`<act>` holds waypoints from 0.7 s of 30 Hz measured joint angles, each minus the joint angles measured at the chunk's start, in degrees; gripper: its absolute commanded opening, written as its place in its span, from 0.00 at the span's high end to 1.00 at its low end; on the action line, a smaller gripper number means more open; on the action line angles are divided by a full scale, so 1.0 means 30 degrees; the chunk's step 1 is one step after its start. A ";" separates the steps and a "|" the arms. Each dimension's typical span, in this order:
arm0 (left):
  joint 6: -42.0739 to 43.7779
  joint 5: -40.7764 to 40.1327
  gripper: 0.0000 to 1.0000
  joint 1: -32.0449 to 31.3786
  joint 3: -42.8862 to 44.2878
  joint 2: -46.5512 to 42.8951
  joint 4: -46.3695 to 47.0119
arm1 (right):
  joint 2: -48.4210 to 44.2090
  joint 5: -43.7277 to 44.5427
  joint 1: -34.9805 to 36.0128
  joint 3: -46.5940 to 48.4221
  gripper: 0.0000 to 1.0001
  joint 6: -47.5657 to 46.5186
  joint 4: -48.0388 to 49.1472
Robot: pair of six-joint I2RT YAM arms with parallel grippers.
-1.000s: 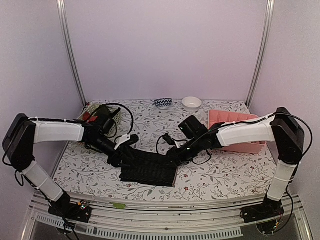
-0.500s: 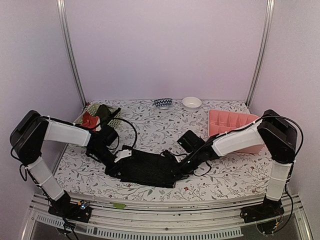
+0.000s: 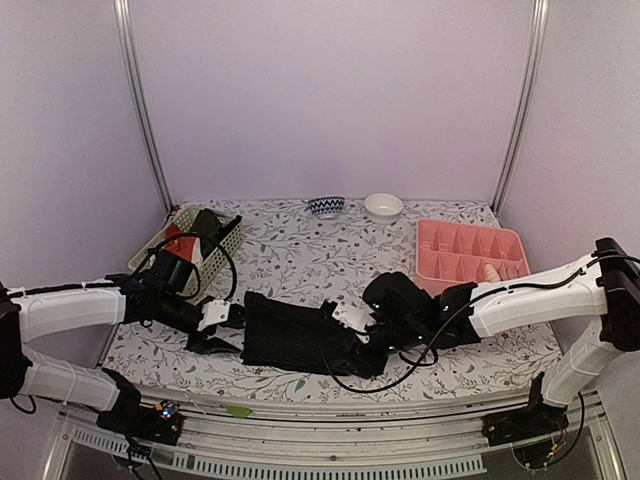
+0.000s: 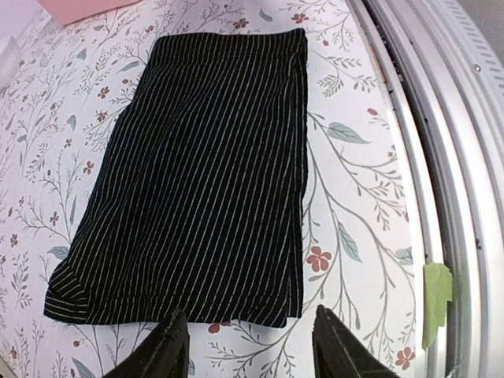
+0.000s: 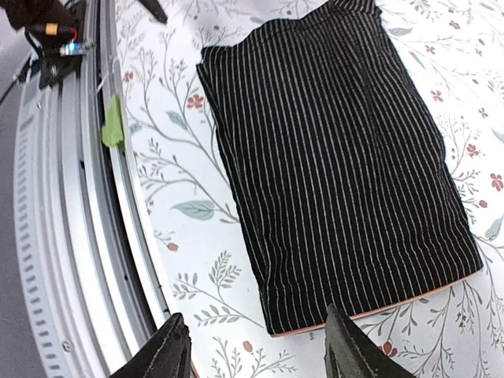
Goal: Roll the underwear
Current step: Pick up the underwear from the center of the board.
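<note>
Black underwear [image 3: 295, 338] flat between left gripper [image 4: 248, 331] and right gripper [image 5: 253, 331], both spread wide, empty. Pink tray [image 3: 470, 245], green basket [image 3: 232, 232] behind.

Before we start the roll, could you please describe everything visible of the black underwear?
The black underwear is ribbed cloth with pale stripes, laid as a flat rectangle with a stitched hem, not yet rolled. It lies on the floral table between the open left gripper and right gripper, neither gripping it.
</note>
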 measured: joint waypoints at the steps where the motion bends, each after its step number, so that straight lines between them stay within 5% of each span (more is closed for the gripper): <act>1: 0.0211 -0.0007 0.46 -0.0007 -0.0219 -0.0036 0.0197 | 0.0131 0.0430 0.0255 -0.0102 0.42 -0.0627 -0.0022; 13: 0.0386 -0.0182 0.47 -0.0007 -0.0415 0.0656 0.1093 | 0.2849 0.2892 0.1537 -0.0262 0.48 -0.4801 -0.0146; 21: 0.0474 -0.0590 0.51 -0.0007 -0.0415 0.1115 0.1093 | 0.4211 0.3796 0.1639 0.0459 0.79 -0.5384 0.0277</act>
